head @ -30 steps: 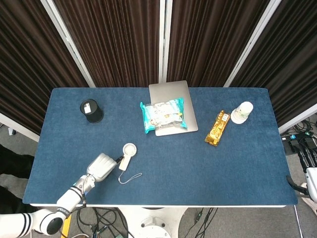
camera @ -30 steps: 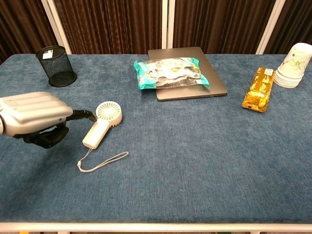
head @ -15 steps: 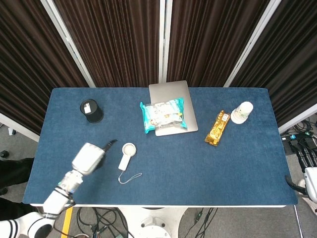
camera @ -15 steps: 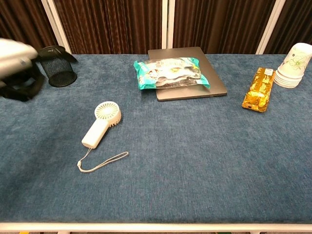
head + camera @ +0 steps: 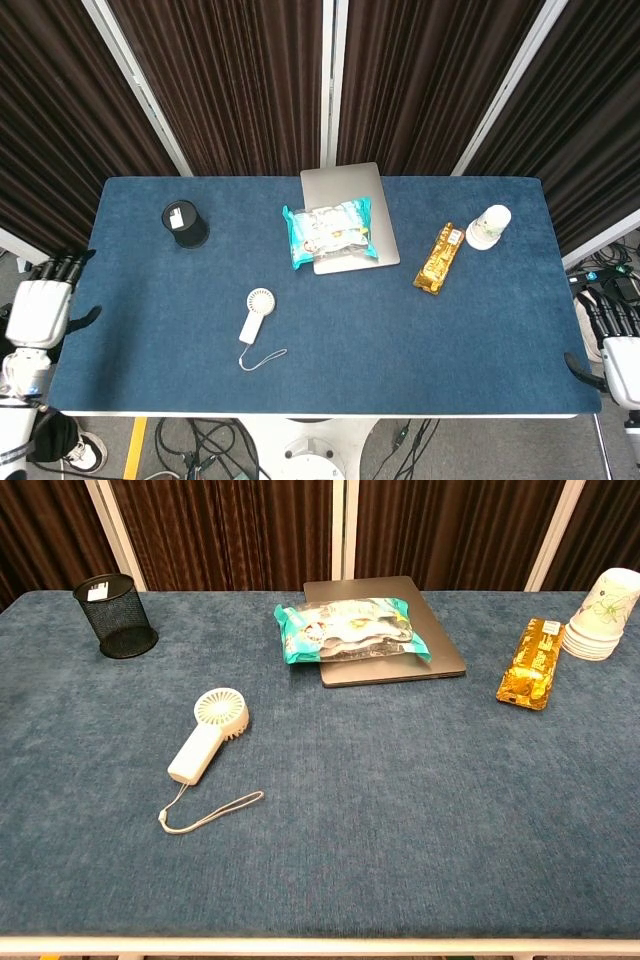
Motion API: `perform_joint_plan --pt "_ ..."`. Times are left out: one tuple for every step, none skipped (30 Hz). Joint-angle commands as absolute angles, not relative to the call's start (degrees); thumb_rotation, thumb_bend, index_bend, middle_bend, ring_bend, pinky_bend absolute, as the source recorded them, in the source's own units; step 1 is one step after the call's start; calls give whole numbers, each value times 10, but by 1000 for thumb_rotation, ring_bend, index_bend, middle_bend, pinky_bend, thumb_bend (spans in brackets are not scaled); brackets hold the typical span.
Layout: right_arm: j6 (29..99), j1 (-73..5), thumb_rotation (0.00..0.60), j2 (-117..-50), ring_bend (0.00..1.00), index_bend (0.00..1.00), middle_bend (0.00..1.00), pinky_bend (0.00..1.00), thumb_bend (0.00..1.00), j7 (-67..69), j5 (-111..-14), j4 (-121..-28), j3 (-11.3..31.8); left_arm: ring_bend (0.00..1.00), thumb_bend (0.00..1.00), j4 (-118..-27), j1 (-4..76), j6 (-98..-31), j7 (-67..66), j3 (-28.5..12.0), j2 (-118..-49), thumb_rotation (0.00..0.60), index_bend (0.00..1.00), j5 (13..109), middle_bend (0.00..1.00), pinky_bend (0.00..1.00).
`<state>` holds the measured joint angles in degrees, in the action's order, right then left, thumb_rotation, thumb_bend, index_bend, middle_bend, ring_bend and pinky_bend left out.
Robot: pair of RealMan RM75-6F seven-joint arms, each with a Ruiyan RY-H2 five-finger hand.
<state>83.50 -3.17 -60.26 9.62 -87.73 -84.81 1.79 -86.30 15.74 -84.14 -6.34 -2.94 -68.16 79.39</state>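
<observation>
Dark curtains are hanging behind the blue counter [image 5: 420, 340]. Only the head view is showing the hands: the left hand [image 5: 40, 310] is hanging off the counter's left edge, the right hand [image 5: 615, 350] off its right, both released with fingers apart. A handheld fan [image 5: 254, 315] is lying front-left on the counter, well apart from both; the chest view is showing its wrist strap [image 5: 210, 812] more clearly.

Blue tabletop [image 5: 450, 330], mesh cup [image 5: 185, 223] far-left corner, handheld fan [image 5: 255, 314] (cord trailing) front-left, laptop [image 5: 345, 190] far-centre, snack bar [image 5: 439, 257], paper cups [image 5: 489, 226] far-right.
</observation>
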Motion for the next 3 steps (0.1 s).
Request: perform_joint_plan --pt "838 -31 600 -604 0 0 0 0 203 94 -876 -847 18 0 0 -852 139 -867 -43 -23 -681 600 137 814 35 144" --pt "837 -30 600 -604 0 0 0 0 203 95 -874 -846 19 0 0 -851 137 -870 -40 -23 -682 600 136 817 35 144" --pt "836 -30 600 -602 0 0 0 0 203 96 -873 -845 19 0 0 -852 135 -871 -39 -22 -681 600 136 820 35 144"
